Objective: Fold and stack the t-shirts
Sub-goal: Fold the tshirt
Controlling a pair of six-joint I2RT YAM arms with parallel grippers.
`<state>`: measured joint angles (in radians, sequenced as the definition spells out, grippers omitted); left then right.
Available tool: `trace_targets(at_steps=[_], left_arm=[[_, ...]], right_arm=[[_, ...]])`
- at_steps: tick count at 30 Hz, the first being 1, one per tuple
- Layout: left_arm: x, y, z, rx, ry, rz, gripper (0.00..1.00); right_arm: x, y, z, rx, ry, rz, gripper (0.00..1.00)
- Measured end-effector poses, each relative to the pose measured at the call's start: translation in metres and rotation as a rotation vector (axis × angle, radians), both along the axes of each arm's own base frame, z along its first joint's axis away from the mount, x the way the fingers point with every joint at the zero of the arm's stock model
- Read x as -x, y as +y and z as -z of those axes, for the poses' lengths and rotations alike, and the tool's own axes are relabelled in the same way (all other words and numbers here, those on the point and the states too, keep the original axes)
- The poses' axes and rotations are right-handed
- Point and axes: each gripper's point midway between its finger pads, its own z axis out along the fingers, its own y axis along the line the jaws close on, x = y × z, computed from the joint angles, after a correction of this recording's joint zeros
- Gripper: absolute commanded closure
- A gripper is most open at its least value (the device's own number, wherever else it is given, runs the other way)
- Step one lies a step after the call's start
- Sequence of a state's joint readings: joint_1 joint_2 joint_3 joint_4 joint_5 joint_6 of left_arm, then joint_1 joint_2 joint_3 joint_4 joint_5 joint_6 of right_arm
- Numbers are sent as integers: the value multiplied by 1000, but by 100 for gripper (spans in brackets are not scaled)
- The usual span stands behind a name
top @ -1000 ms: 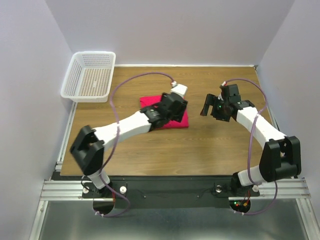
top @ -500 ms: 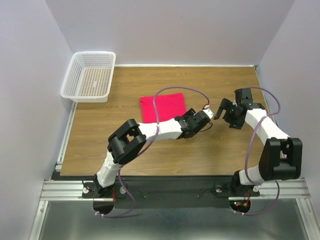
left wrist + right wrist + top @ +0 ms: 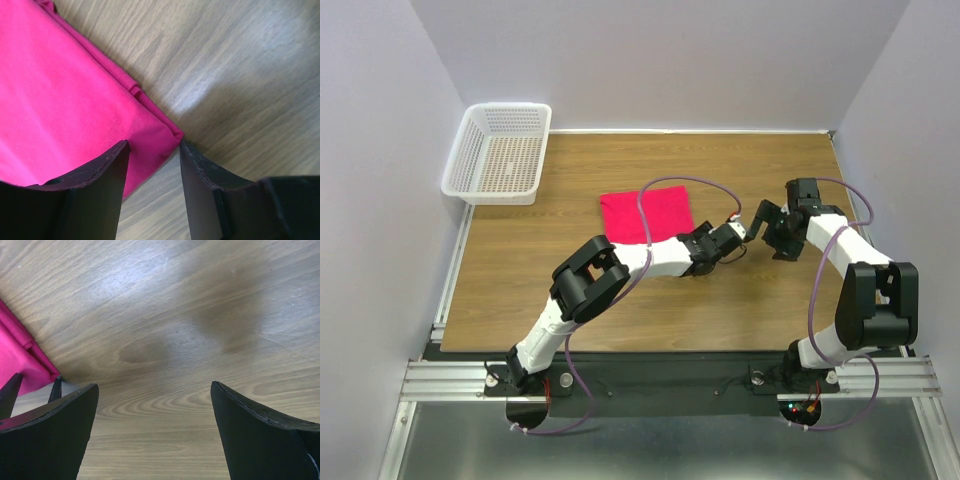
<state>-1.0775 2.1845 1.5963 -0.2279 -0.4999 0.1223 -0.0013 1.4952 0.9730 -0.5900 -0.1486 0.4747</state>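
Shirt [image 3: 646, 213] lies folded flat. My left pincer [image 3: 153, 145] half open, straddling its near-right corner, ready to pinch; right pincer [image 3: 154, 386] wide open, empty, close by at right.

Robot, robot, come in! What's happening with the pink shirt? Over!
Left gripper open, straddling a corner of the folded shirt. Right gripper open, empty, just beside it. Basket off at the far left, not blocking.
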Motion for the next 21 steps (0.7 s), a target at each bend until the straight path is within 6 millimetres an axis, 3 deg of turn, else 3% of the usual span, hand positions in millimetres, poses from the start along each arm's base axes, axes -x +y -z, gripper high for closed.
trace_targets(at_steps=[3, 7, 16, 21], left_arm=[[-2, 1, -1, 0, -10, -9, 63], [-7, 3, -2, 3, -24, -23, 100], [-13, 13, 7, 29, -25, -45, 100], [-11, 24, -2, 75, 1, -44, 100]], right_arm=[[-2, 4, -1, -21, -8, -8, 1], [-5, 10, 0, -58, -11, -13, 1], [-15, 30, -2, -179, -29, -14, 1], [-32, 51, -5, -318, -59, -13, 1]])
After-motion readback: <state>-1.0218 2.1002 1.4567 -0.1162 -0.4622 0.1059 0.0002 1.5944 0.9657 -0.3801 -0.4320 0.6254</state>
